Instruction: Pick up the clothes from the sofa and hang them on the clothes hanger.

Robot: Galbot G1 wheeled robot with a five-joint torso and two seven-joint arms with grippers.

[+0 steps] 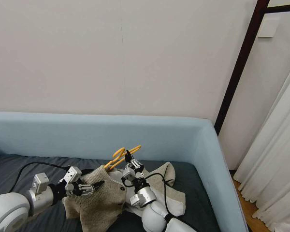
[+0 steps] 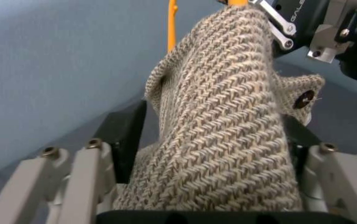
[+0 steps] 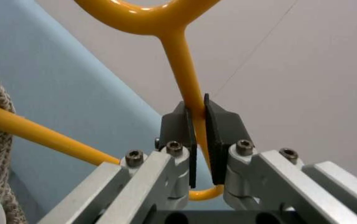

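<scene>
- Pinching the yellow hanger [image 1: 120, 155] by its neck with the right gripper [image 3: 198, 121], jaws clamped tight, likely to steady it.
- Taking hold of the knit cardigan [image 1: 99, 200] with the left gripper [image 1: 89, 187], jaws closing on fabric, 7 o'clock of the hanger, over the sofa [image 1: 135, 135].

The hanger [image 3: 177, 51] is bright orange-yellow. The cardigan [image 2: 228, 130] is a beige and grey-brown herringbone knit with a dark brown button [image 2: 303, 99]. The sofa [image 1: 111, 135] has a pale blue frame and a dark grey seat [image 1: 14, 169]. The left hand [image 1: 93, 186] and right hand [image 3: 198, 121] are silver with black pads [image 3: 221, 125]. The wall [image 1: 135, 58] is off-white, the curtain [image 1: 275, 179] white.
</scene>
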